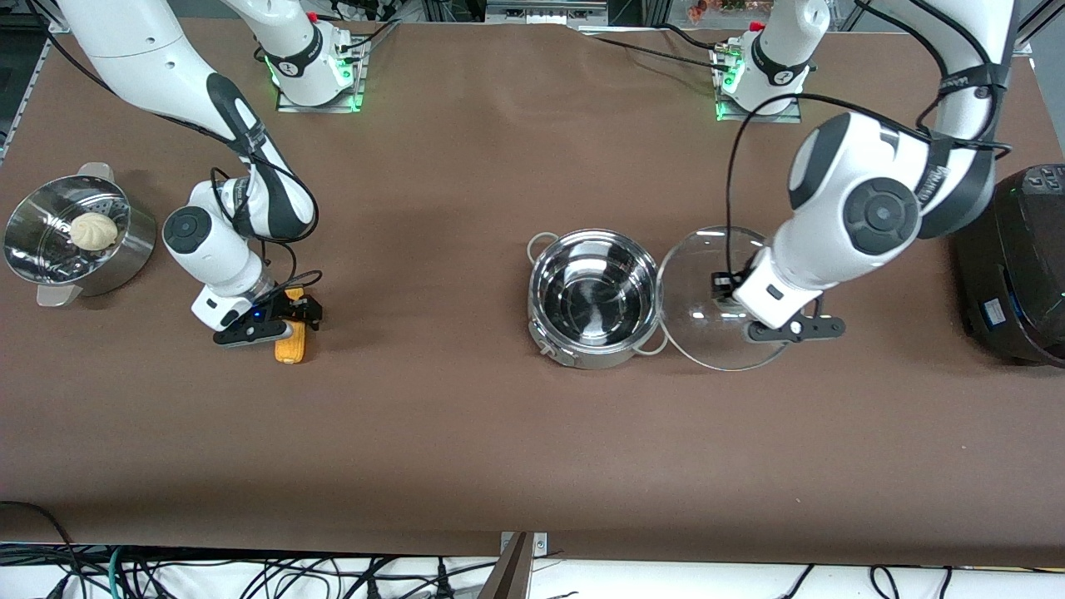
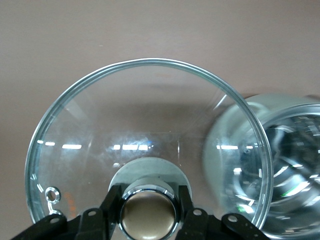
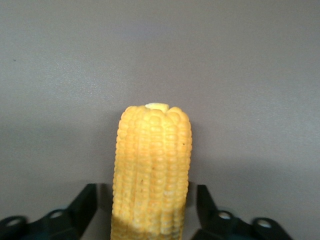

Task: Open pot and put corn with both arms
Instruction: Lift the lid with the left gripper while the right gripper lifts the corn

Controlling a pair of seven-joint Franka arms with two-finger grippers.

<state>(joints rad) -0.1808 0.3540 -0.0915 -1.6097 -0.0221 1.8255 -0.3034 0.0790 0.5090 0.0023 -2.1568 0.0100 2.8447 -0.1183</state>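
The left gripper (image 2: 148, 216) has its jaws closed on the tan knob (image 2: 148, 215) of the glass lid (image 1: 707, 287), a black finger pressed against each side of the knob. The right gripper (image 3: 149, 212) has its jaws straddling the corn (image 3: 152, 165), one finger on each side of the cob with a thin gap showing at both, so the jaws are apart and not clamped. The lid is off the pot (image 1: 594, 299) and hangs just beside it, toward the left arm's end of the table, with its rim overlapping the pot's rim in the left wrist view. The lid hangs well above the table. The pot stands open near the middle of the brown table (image 1: 466, 433), its shiny inside empty. The corn lies on the table well apart from the pot, toward the right arm's end, with one end sticking out past the gripper toward the front camera. Farther toward that end stands a steel steamer bowl (image 1: 75, 241) with a white bun (image 1: 92, 230) inside. A dark appliance (image 1: 1019, 266) sits at the table's edge at the left arm's end.
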